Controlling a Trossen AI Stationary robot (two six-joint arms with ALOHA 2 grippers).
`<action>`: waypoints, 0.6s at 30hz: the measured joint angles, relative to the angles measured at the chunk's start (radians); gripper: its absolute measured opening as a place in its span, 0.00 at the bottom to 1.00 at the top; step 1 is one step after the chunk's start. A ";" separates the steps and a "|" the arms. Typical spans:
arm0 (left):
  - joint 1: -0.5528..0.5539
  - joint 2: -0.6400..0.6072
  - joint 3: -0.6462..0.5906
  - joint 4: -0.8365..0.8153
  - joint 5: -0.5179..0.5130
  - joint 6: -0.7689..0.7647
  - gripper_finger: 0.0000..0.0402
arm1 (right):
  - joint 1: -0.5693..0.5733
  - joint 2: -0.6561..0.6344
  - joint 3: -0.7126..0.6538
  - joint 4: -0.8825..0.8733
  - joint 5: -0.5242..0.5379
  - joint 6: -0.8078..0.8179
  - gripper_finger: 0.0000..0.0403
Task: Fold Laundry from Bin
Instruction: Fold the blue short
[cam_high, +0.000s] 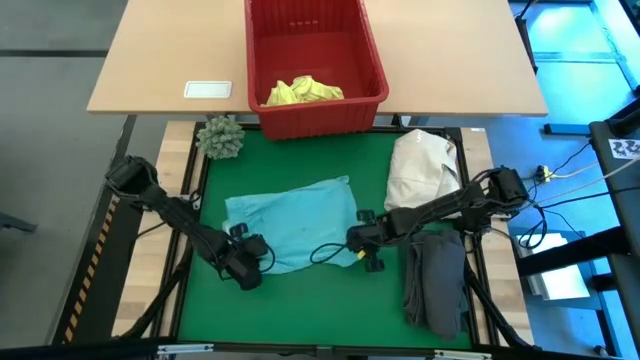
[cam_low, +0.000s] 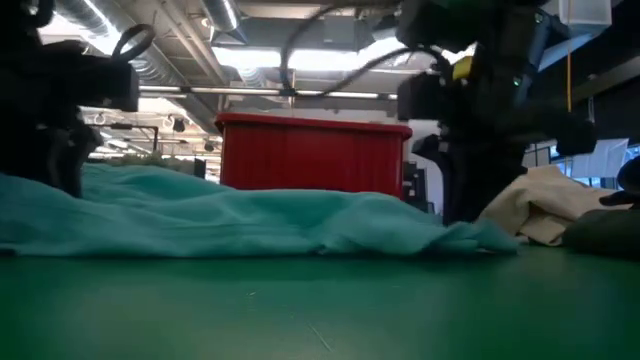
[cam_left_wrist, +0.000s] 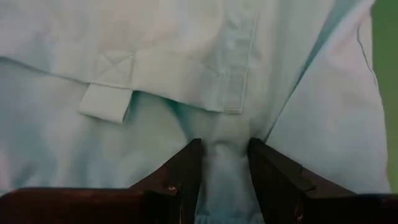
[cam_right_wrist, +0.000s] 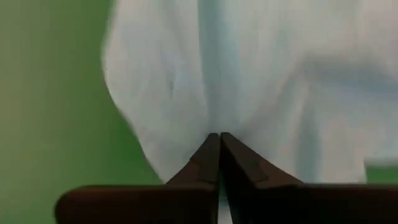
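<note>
A light turquoise-blue garment (cam_high: 295, 225) lies spread and rumpled on the green mat (cam_high: 300, 310); in the low view it is a long low ridge (cam_low: 250, 215). My left gripper (cam_high: 248, 262) is part open over its near left corner, and my right gripper (cam_high: 365, 250) is shut on its near right edge. The red bin (cam_high: 315, 60) stands beyond the mat's far edge with a bright yellow garment (cam_high: 300, 92) in it. A dark grey garment (cam_high: 435, 280) lies folded at the mat's right. My left gripper has a bunched ridge of the turquoise cloth (cam_left_wrist: 225, 134) between its two parted fingers (cam_left_wrist: 183, 168), coming steeply from above near a sewn hem with a loop tab. The garment lies on the mat. My right gripper's fingers (cam_right_wrist: 208, 155) meet on the garment's edge (cam_right_wrist: 217, 124), only at their free ends, steeply from above. Creases run from the tips into the cloth, which lies on the mat.
A cream-white cloth bundle (cam_high: 422, 165) lies at the mat's far right, above the grey garment. A small green spiky ball (cam_high: 220, 137) sits at the far left corner. A white card (cam_high: 208, 90) lies on the wooden table (cam_high: 160, 60) behind. Bare mat shows along the near edge.
</note>
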 joint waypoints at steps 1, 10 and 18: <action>-0.007 0.000 0.000 -0.012 0.001 -0.016 0.32 | 0.000 0.000 0.000 -0.024 0.025 0.005 0.05; -0.023 -0.014 0.012 -0.025 -0.050 -0.038 0.32 | 0.014 -0.061 0.053 -0.008 0.069 0.054 0.05; -0.023 -0.014 0.012 -0.016 -0.127 -0.098 0.32 | 0.095 -0.011 0.057 0.280 -0.015 0.008 0.01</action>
